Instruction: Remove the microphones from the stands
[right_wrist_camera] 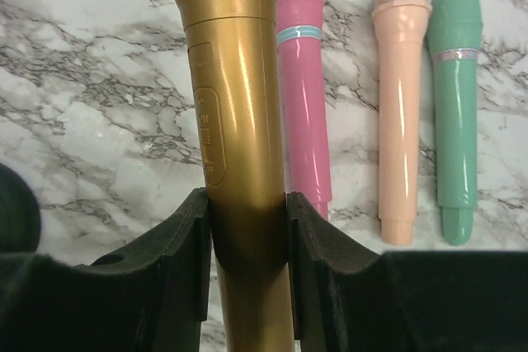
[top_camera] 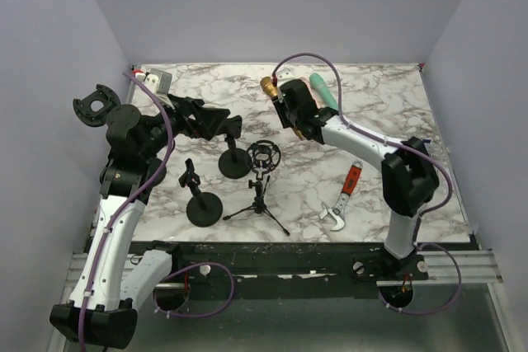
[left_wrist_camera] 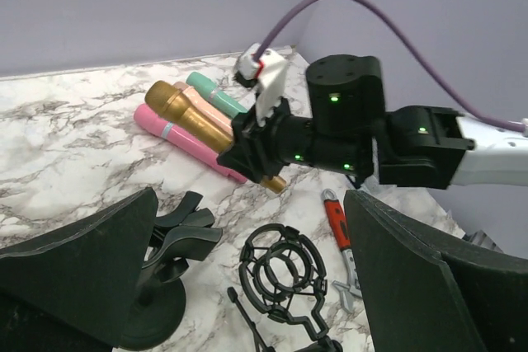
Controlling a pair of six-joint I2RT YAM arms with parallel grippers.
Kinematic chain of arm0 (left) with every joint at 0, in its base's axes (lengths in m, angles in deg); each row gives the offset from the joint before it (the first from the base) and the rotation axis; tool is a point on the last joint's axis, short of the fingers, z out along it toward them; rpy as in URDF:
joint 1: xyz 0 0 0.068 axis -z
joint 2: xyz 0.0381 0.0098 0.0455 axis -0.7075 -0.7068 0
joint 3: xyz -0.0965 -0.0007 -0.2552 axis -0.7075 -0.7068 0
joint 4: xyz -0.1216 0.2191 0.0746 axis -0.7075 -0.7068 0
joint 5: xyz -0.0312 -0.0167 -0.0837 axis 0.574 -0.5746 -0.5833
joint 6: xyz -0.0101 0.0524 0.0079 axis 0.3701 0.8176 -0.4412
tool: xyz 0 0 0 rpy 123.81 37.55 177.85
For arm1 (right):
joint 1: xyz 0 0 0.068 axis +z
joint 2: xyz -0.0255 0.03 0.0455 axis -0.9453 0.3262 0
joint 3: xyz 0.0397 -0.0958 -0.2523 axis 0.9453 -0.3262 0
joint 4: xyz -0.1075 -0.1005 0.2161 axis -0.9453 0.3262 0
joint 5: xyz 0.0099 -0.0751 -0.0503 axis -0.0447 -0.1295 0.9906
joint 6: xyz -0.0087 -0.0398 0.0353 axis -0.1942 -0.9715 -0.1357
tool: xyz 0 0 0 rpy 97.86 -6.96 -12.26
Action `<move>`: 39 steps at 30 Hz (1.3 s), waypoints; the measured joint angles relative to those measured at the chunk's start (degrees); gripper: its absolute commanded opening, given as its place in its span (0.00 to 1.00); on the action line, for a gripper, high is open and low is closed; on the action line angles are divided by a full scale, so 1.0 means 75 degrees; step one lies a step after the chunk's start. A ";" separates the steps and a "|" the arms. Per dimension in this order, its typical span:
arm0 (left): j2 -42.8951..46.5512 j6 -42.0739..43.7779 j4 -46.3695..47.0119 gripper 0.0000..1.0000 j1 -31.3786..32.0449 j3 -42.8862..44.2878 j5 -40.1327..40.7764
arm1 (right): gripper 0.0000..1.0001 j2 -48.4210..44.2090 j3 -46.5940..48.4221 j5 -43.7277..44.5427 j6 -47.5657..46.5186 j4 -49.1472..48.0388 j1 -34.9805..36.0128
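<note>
No legible text, brand, number or sign was found in any view. The gold microphone (right_wrist_camera: 239, 105) carries a raised panel (right_wrist_camera: 209, 133) toward the 9 o'clock side of its barrel in the right wrist view. Any marking on it is too blurred to read.

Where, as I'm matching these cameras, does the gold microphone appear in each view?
Top external: upper centre, the gold microphone sticks out to the upper left of the right pincer.
Left wrist: centre-left, gold microphone slanting down to the right.
Right wrist: centre, gold microphone upright, clamped in the right pincer.
Shared landmark: the teal microphone, lying flat nearby.
</note>
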 measured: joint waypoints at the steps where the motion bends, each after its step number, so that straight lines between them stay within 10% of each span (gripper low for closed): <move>1: -0.0003 0.0009 0.0000 0.98 0.0000 0.0000 0.0003 | 0.01 0.0289 0.0181 -0.0096 -0.0044 0.0093 -0.0064; 12: -0.0067 0.0050 0.0000 0.98 0.0003 -0.0009 0.0105 | 0.01 0.2617 0.2139 -0.0845 -0.0090 0.0545 -0.0166; 39: -0.0143 0.0012 0.0341 0.98 0.0012 -0.0367 0.0128 | 0.44 0.3483 0.2326 -0.1274 0.0178 0.0513 -0.0411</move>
